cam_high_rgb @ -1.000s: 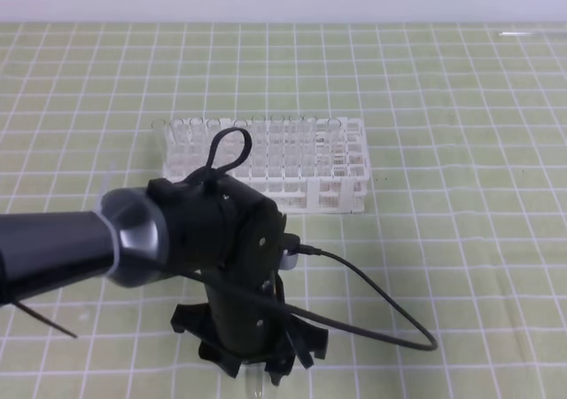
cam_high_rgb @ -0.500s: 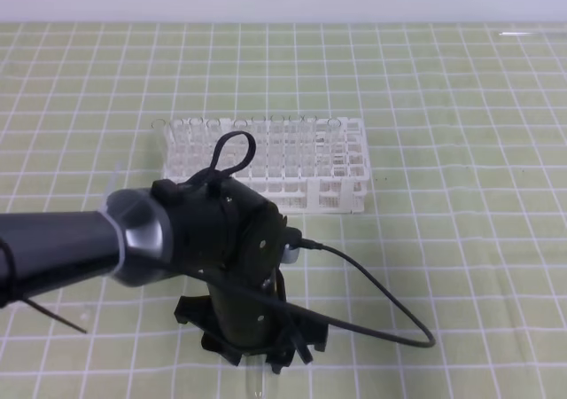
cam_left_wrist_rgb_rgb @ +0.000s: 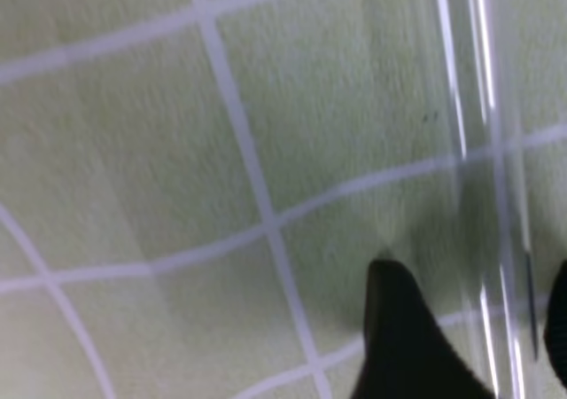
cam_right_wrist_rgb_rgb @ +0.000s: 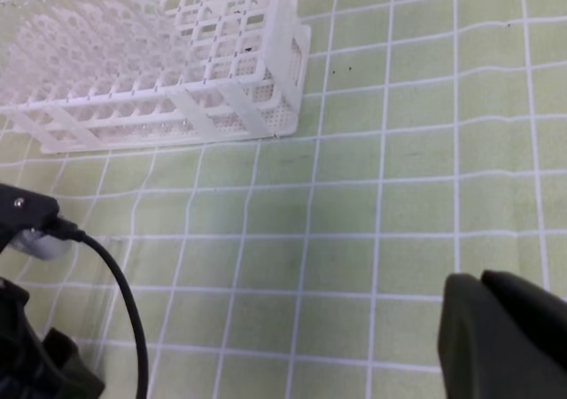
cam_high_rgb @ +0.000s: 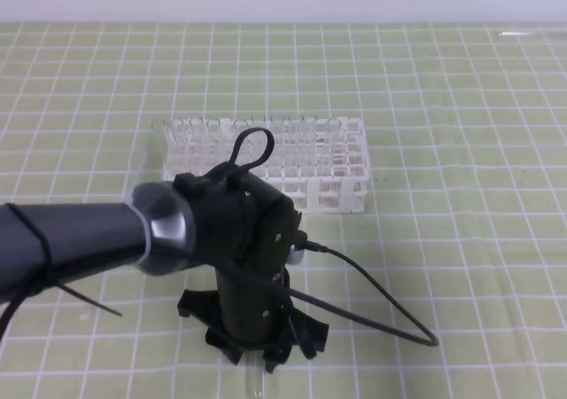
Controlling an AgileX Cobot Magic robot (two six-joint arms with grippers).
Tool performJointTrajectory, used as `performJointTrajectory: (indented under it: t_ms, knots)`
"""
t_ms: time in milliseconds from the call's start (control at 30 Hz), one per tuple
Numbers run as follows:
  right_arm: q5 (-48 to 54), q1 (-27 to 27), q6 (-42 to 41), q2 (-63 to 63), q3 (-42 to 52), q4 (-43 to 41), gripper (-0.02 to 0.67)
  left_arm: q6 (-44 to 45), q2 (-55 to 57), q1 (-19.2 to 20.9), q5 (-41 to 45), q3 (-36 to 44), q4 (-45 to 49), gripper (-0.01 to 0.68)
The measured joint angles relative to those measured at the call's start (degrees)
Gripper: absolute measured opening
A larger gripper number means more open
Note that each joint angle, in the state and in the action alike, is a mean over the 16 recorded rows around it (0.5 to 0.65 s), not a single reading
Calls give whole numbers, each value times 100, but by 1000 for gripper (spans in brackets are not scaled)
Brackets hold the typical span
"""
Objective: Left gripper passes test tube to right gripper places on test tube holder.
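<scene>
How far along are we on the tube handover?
Nothing looks finished yet. In hand: the left gripper straddles the test tube low over the mat; a firm grip can't be confirmed. Left to do: lift, pass to the right gripper, which sits apart, then slot it into the test tube holder.

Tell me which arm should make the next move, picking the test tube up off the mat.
Left. The left gripper hangs right over the test tube, which passes between its two fingers in the left wrist view. The right gripper is off to the side, away from the tube, with the test tube holder ahead of it.
</scene>
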Motion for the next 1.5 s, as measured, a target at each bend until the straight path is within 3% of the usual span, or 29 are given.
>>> performJointTrajectory:
  t_ms: [433, 1100, 1500]
  knots:
    - [0, 0, 0, 0, 0, 6, -17, 85, 2, 3, 299, -121, 161, 139]
    - [0, 0, -4, 0, 0, 19, -17, 1014, -19, 2, 182, -126, 222, 63]
    - [94, 0, -87, 0, 0, 23, -17, 1332, -741, -2, 153, -127, 219, 64]
